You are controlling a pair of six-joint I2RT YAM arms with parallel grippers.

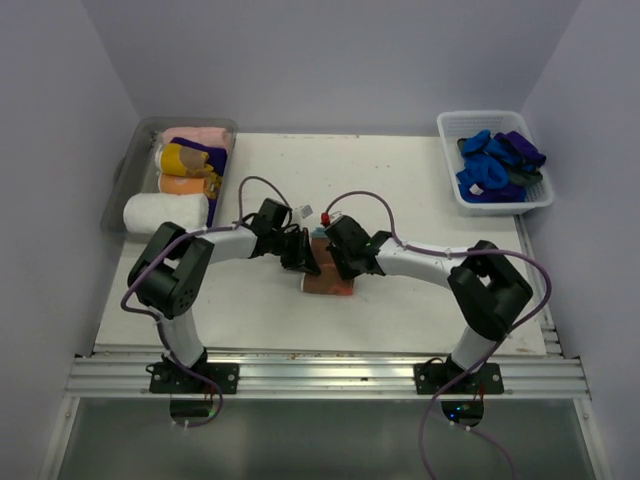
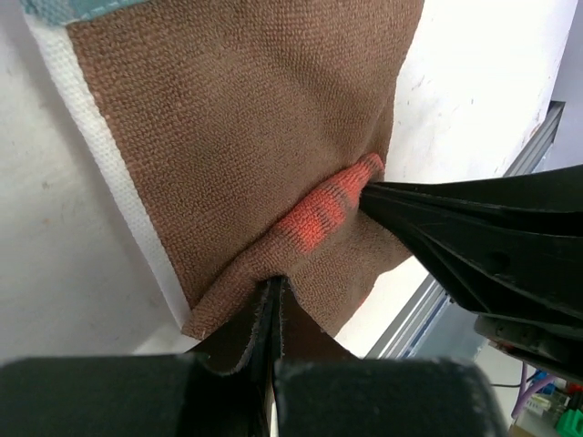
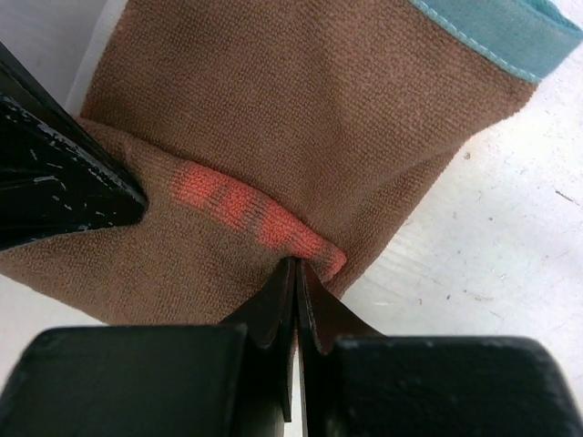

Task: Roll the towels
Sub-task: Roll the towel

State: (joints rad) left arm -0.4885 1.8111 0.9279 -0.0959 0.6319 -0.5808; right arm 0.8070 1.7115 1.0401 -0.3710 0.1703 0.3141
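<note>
A rust-brown towel (image 1: pixel 328 282) lies on the table between my two grippers. A teal hem (image 3: pixel 492 36) runs along its far edge. My left gripper (image 1: pixel 303 262) is shut on a raised fold of the towel (image 2: pixel 237 127), pinching it at the left edge (image 2: pixel 271 289). My right gripper (image 1: pixel 346 262) is shut on the same ridge of cloth (image 3: pixel 291 109), gripping it near the towel's corner (image 3: pixel 296 269). Each wrist view shows the other gripper's black fingers (image 2: pixel 455 228) (image 3: pixel 55 177) pressed into the fold. A red glow lights the ridge between them.
A clear grey tray (image 1: pixel 120 185) at the back left holds rolled towels: white (image 1: pixel 165 212), orange (image 1: pixel 180 184), mustard yellow (image 1: pixel 185 160), purple (image 1: pixel 212 155), pink (image 1: pixel 200 137). A white slotted basket (image 1: pixel 447 160) at the back right holds loose blue and purple towels (image 1: pixel 485 170).
</note>
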